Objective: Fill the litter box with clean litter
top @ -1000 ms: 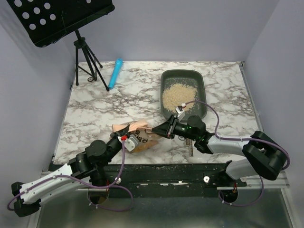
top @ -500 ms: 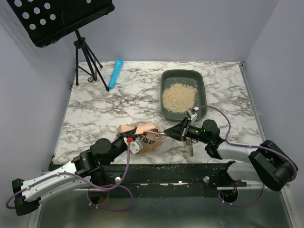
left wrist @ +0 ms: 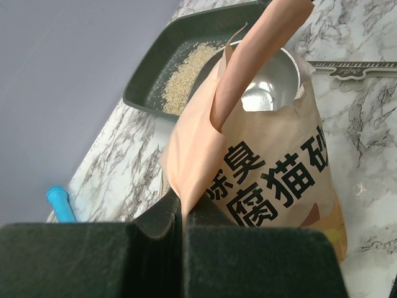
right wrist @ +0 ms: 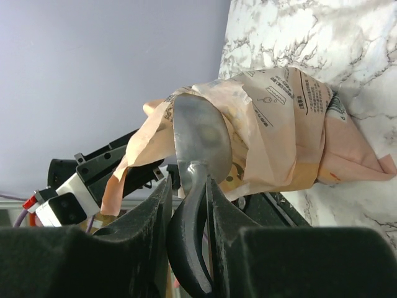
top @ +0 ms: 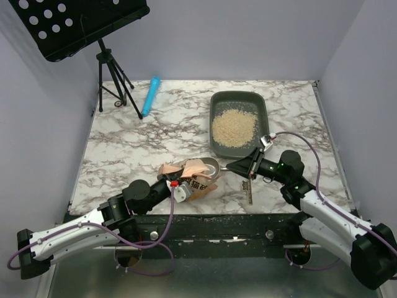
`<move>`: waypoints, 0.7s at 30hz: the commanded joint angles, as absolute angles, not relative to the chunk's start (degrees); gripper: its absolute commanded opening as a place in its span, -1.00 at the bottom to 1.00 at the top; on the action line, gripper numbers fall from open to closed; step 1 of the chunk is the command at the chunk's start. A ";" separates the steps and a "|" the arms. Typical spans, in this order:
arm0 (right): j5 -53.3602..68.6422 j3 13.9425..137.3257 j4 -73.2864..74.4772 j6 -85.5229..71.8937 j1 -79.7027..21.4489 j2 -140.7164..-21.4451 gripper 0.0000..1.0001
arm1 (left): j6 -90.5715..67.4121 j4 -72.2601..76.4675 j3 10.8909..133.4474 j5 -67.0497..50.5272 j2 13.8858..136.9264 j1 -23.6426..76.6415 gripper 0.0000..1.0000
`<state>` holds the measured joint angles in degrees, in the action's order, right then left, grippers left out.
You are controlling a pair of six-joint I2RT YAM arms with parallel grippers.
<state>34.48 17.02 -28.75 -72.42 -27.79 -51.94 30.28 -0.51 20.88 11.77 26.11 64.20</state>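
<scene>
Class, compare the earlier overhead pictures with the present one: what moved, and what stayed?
The right gripper, fingers shut on the scoop, drew back rightward, leaving its bowl at the mouth of the bag. The left gripper, holding that bag, shifted right. The litter box and litter stayed put.

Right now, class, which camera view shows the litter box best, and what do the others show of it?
The top external view: the whole litter box shows from above, with the litter piled inside. The left wrist view catches only part of it, behind the orange bag. The right wrist view shows none of it.
</scene>
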 commanded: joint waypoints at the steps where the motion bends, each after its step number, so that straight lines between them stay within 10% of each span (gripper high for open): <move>1: 34.72 22.76 -16.98 -68.29 -25.32 -47.29 -0.99 | 29.00 1.23 21.09 8.79 25.93 65.13 -1.00; 21: 30.32 4.41 -14.49 -76.02 -22.06 -36.04 -0.99 | 30.76 0.09 20.92 12.48 21.89 65.92 -1.00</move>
